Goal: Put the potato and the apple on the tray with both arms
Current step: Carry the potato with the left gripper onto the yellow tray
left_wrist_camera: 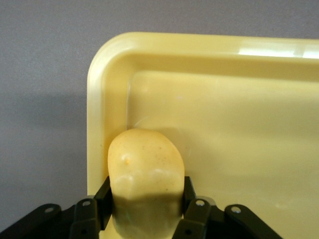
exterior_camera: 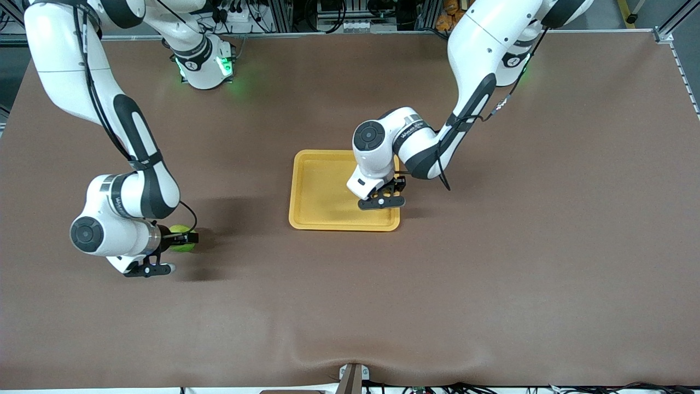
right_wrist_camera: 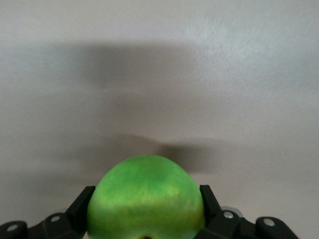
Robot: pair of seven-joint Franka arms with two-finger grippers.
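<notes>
The yellow potato point(left_wrist_camera: 144, 169) is clamped between the black fingers of my left gripper point(left_wrist_camera: 145, 191), which is shut on it. That gripper point(exterior_camera: 383, 192) hangs low over the yellow-orange tray point(exterior_camera: 320, 186), just inside the rim point(left_wrist_camera: 97, 114) at the tray's end toward the left arm. In the front view the wrist hides the potato. The green apple point(exterior_camera: 178, 230) sits between the fingers of my right gripper point(exterior_camera: 183, 238), shut on it, low at the cloth toward the right arm's end of the table. The right wrist view shows the apple point(right_wrist_camera: 147, 199) filling the jaws of the right gripper point(right_wrist_camera: 146, 201).
A brown cloth point(exterior_camera: 492, 273) covers the whole table. The tray lies near the table's middle. A small metal bracket point(exterior_camera: 353, 377) sticks up at the table edge nearest the front camera.
</notes>
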